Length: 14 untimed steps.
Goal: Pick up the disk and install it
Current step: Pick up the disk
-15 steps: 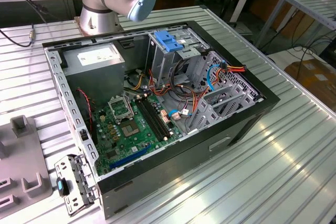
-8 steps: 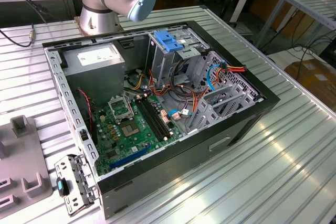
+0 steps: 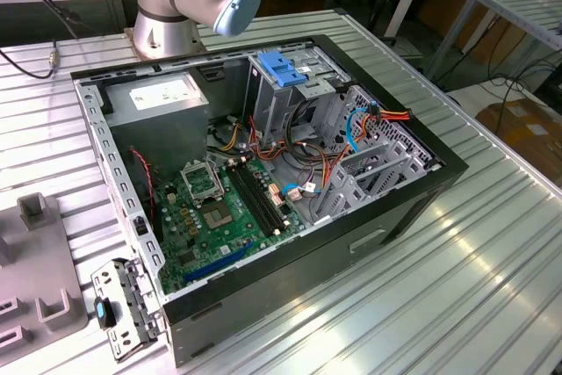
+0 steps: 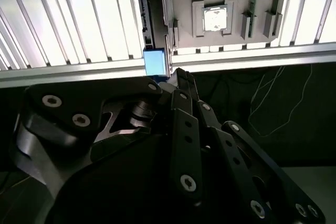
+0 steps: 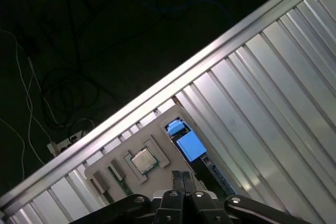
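The disk [image 3: 123, 305] stands on its edge at the side of a grey fixture plate, outside the exterior view. It shows a dark body and a blue rail end. Both wrist views look down on it edge-on: a blue end [image 5: 189, 146] [image 4: 156, 61] with a thin dark body running behind it. My gripper [image 5: 181, 176] [image 4: 178, 77] hovers above that blue end with its fingers pressed together and nothing between them. The fingertips sit just short of the disk and clear of it.
A grey fixture plate [image 3: 35, 261] [image 5: 105, 169] beside the disk carries a square chip [image 5: 143, 160] [image 4: 215, 19]. The open case [image 3: 263, 173] holds a motherboard, cables and a metal cage with a blue latch [image 3: 281, 68]. The slatted table's edge [image 5: 157, 90] drops to a dark floor with cables.
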Each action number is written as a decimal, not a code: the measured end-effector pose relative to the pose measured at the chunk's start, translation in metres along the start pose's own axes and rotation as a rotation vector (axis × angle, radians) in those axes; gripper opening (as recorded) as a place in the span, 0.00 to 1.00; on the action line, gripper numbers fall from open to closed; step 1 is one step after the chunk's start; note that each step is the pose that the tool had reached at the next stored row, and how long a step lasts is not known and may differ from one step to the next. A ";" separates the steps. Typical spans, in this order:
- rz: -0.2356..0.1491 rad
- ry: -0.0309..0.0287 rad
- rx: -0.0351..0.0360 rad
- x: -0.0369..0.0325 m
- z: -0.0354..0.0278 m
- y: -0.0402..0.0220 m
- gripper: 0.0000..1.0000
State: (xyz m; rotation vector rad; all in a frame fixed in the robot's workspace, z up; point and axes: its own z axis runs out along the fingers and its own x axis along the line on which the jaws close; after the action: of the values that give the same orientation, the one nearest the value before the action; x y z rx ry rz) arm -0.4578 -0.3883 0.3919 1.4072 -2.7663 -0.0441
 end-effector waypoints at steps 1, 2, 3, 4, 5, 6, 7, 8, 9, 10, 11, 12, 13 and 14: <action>-0.009 0.0004 0.0002 0.0000 0.0000 0.0000 0.11; -0.016 0.0007 0.0003 0.0000 0.0000 0.0000 0.11; -0.024 0.0011 0.0005 0.0000 0.0000 0.0000 0.11; -0.030 0.0013 0.0006 0.0000 0.0000 0.0000 0.11; -0.038 0.0016 0.0008 0.0000 0.0000 0.0000 0.11; -0.043 0.0018 0.0009 0.0000 0.0000 0.0000 0.11; -0.050 0.0021 0.0010 0.0000 0.0000 0.0000 0.11; -0.056 0.0023 0.0012 0.0000 0.0000 0.0000 0.11; -0.062 0.0026 0.0013 0.0000 0.0000 0.0000 0.11; -0.069 0.0029 0.0014 0.0000 0.0000 0.0000 0.11; -0.075 0.0032 0.0015 0.0000 0.0000 0.0000 0.11; -0.082 0.0035 0.0017 0.0000 0.0000 0.0000 0.11; -0.091 0.0038 0.0019 0.0000 0.0000 0.0000 0.11; -0.097 0.0041 0.0020 0.0000 0.0000 0.0000 0.11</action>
State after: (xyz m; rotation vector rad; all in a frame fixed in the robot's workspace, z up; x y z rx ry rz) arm -0.4578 -0.3883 0.3919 1.5387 -2.6939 -0.0413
